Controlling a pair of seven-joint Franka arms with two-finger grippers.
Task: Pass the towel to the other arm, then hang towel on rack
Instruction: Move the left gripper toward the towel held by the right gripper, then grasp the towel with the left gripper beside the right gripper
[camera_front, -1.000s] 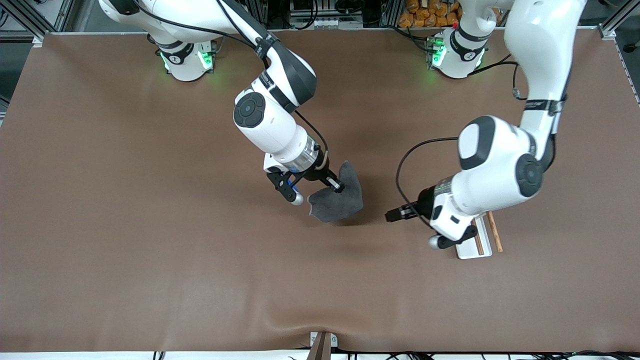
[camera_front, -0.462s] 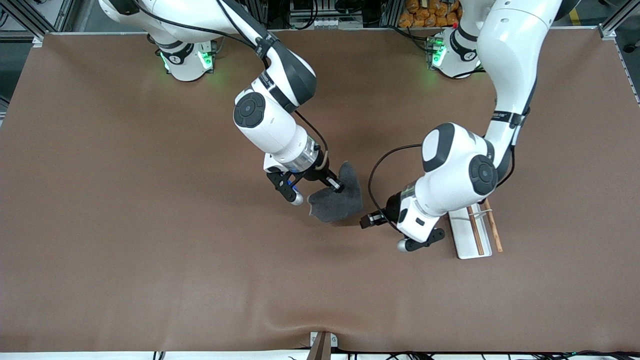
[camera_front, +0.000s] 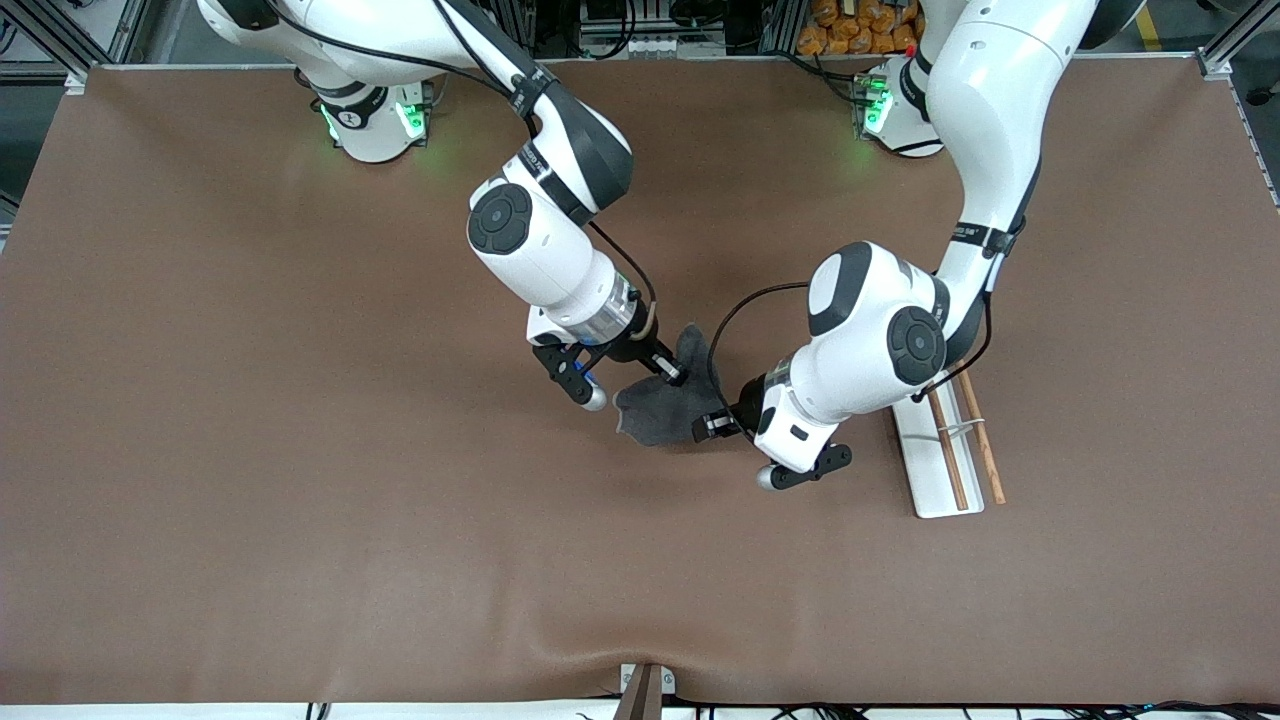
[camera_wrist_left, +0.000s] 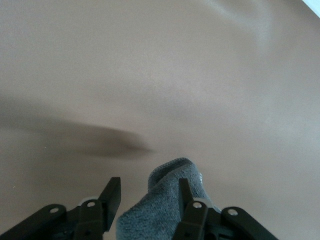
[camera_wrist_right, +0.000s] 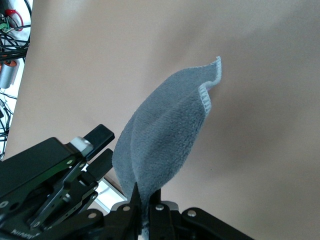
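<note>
The dark grey towel (camera_front: 662, 412) hangs over the middle of the table, pinched at its upper edge by my shut right gripper (camera_front: 673, 376). In the right wrist view the towel (camera_wrist_right: 170, 125) rises out of the shut right gripper (camera_wrist_right: 148, 194). My left gripper (camera_front: 714, 425) is at the towel's edge toward the left arm's end. In the left wrist view the left gripper (camera_wrist_left: 149, 184) is open, with a fold of towel (camera_wrist_left: 165, 202) between the jaws, against one finger and apart from the other. The rack (camera_front: 925, 470) lies flat beside the left arm, its two wooden rods (camera_front: 943, 452) uncovered.
The brown table mat (camera_front: 300, 450) is bare around the towel and rack. A small bracket (camera_front: 645, 685) sits at the table's edge nearest the front camera. Both arms' wrists crowd the space over the table's middle.
The left arm has swung from over the rack toward the towel, bringing its jaws around the towel's edge and narrowing them a little. The right arm and towel have stayed still.
</note>
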